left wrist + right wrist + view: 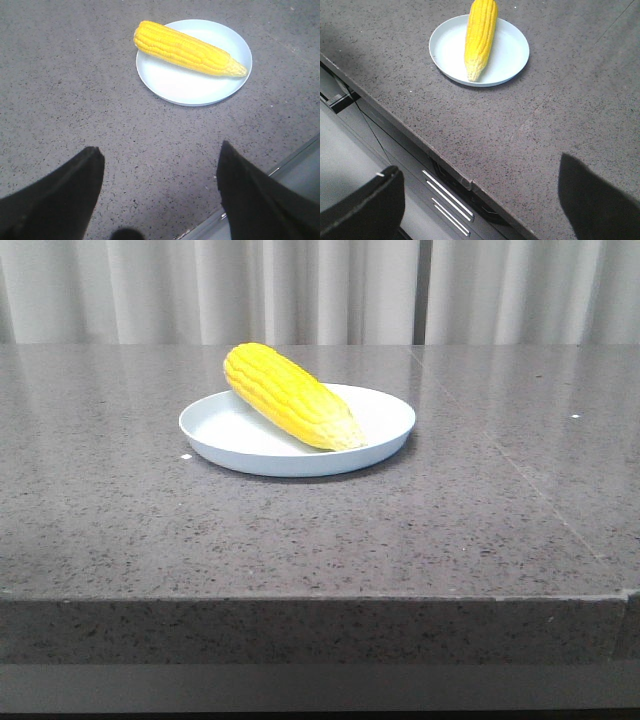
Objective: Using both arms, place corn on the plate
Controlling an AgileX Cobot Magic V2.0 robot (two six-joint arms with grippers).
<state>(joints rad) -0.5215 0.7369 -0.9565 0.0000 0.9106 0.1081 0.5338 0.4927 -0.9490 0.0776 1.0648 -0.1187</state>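
The bright yellow corn (287,395) lies slantwise on the pale blue-white plate (390,427), its thick end over the far left rim and its pale tip near the front right. Both wrist views also show the corn (186,49) (480,36) resting on the plate (190,87) (510,55). My left gripper (160,155) is open, well back from the plate over bare table, nothing between its fingers. My right gripper (480,172) is open too, hanging over the table's front edge, far from the plate. Neither gripper shows in the front view.
The dark speckled stone table (480,510) carries only the plate. Its front edge (465,180) runs under the right gripper, with metal rails and a floor gap below. A grey curtain (320,290) hangs behind the table.
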